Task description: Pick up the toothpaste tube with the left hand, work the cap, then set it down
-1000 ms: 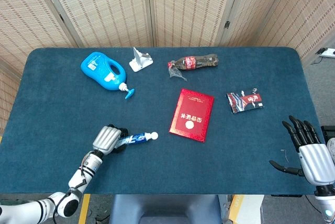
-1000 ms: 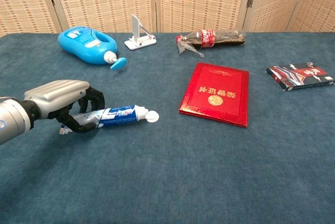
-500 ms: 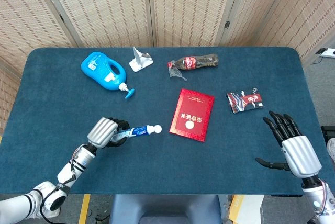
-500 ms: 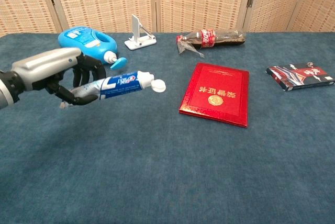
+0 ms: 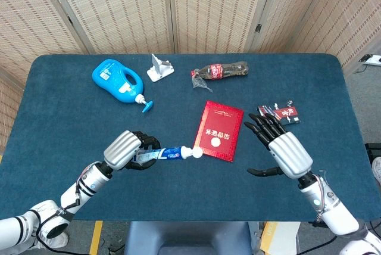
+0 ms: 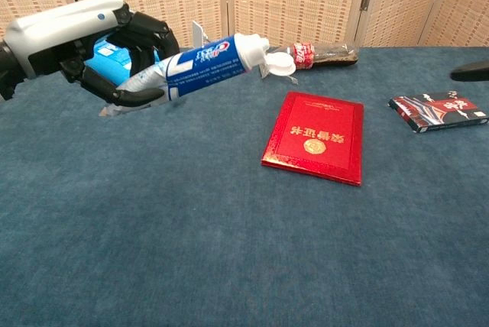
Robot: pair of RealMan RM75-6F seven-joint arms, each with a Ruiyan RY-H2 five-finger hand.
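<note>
Lifted off the blue desk [image 5: 59,118], the blue-and-white toothpaste tube [image 5: 165,155] sits gripped in the left hand [image 5: 126,149], white cap [image 5: 196,153] aimed rightward so the approaching, spread-fingered, empty right hand [image 5: 284,152] can reach it.

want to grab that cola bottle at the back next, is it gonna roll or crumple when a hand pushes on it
The cola bottle lies on its side, so it could roll toward the table edge or front if nudged across its length. It still has dark cola in it but looks partly squashed, so likely to give under the fingers. The dents may also hinder a clean roll.
</note>
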